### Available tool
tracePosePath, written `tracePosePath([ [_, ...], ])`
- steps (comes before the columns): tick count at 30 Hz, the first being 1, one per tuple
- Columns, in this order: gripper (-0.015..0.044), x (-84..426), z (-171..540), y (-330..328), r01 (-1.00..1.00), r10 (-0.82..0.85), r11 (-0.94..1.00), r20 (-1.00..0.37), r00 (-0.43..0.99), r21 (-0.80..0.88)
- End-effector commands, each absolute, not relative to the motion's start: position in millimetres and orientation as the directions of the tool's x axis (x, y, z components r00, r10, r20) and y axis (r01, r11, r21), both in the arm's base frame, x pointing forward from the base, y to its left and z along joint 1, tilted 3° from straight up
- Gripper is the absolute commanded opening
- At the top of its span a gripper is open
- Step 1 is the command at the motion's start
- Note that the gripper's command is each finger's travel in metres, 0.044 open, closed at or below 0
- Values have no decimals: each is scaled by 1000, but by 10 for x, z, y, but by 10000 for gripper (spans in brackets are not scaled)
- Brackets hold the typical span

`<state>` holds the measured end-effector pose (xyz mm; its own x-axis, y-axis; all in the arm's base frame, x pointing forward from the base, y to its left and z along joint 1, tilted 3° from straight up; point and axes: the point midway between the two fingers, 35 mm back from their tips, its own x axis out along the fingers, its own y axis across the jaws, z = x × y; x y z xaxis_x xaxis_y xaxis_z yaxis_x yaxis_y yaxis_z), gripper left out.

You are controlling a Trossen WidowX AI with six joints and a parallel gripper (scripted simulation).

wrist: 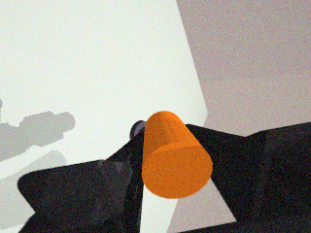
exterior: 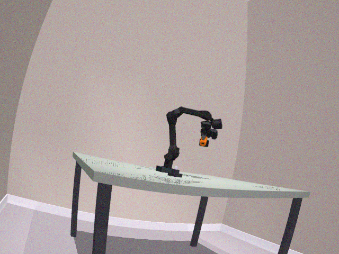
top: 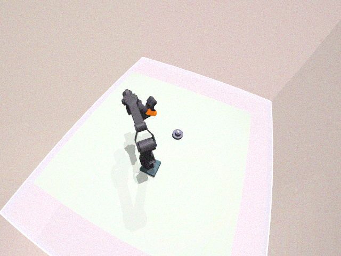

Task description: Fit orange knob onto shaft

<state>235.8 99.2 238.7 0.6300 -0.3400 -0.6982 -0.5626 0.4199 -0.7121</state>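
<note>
The orange knob (top: 152, 112) (exterior: 203, 141) (wrist: 176, 170) is held high above the table, tilted. In the exterior view its end face shows a small dark hole; the hole's flat side is too small to make out. My gripper (top: 148, 112) (exterior: 204, 138) (wrist: 166, 138) is shut on the knob, with a finger on either side. The round pedestal (top: 177, 137) (wrist: 137, 129) stands on the table, to the right of and below the knob in the top view, and partly hidden behind a finger in the wrist view. Its silver shaft (top: 178, 131) points up; its flat side cannot be made out.
The arm's base (top: 154, 171) (exterior: 174, 172) stands on the pale table (top: 209, 178) (exterior: 232, 186), nearer the front than the pedestal in the top view. The arm bends up and over the table. Its shadow falls on the table top. The table's edge shows in the wrist view.
</note>
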Motion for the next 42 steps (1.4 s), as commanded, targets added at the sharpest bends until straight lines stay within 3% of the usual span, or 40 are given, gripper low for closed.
tracePosePath([
  [1, 0, 2375, 2489, 1020, -497, -377, 388, -626, 683, -776],
  [13, 0, 2378, 2536, 1042, -430, -411, 352, -550, 727, -832],
  [42, 0, 2379, 2533, 1034, -455, -399, 365, -578, 712, -813],
])
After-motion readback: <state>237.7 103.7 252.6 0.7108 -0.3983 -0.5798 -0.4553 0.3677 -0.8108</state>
